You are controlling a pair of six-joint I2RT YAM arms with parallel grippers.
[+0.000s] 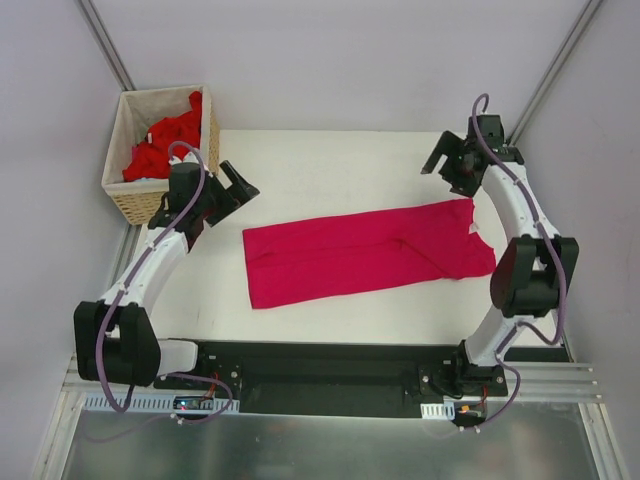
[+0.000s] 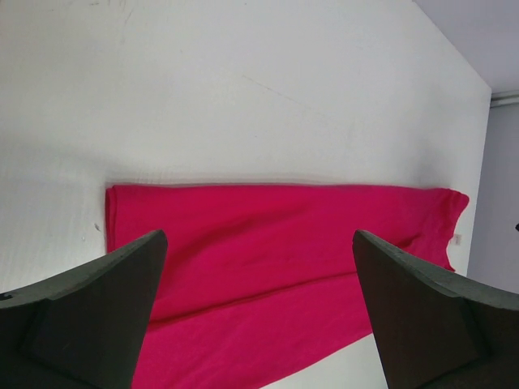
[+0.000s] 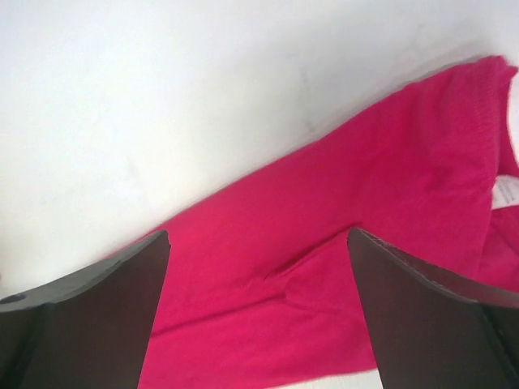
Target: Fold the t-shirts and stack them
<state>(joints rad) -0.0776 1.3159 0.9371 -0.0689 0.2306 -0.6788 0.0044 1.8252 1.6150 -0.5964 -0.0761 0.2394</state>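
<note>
A magenta-crimson t-shirt [image 1: 365,255] lies flat on the white table, folded lengthwise into a long strip; it also covers the lower part of the left wrist view [image 2: 276,259] and the right wrist view [image 3: 349,243], where a small white neck label [image 3: 507,193] shows at the right edge. Brighter red t-shirts [image 1: 165,145] are heaped in the basket. My left gripper [image 1: 237,182] hovers open above the table, up and left of the strip's left end. Beyond the strip's right end, my right gripper [image 1: 448,163] is open too. Neither holds anything.
A woven wicker basket [image 1: 135,205] with a white liner stands at the back left corner, just behind the left arm. Grey walls close in the table [image 1: 330,170] on the left, right and back.
</note>
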